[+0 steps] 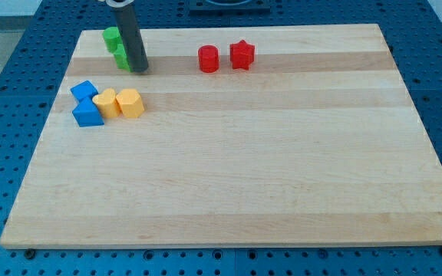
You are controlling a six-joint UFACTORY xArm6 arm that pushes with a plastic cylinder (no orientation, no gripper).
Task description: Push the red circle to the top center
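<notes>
The red circle (208,58) is a short red cylinder near the view's top, just left of centre. A red star (242,54) stands right beside it on its right, a small gap between them. My tip (140,70) is at the lower end of the dark rod, at the view's upper left, well to the left of the red circle. The rod stands against two green blocks (118,48) and hides part of the lower one.
Two blue blocks (86,102) and two yellow blocks (120,103) cluster at the view's left, below my tip. The wooden board (236,176) lies on a blue perforated table.
</notes>
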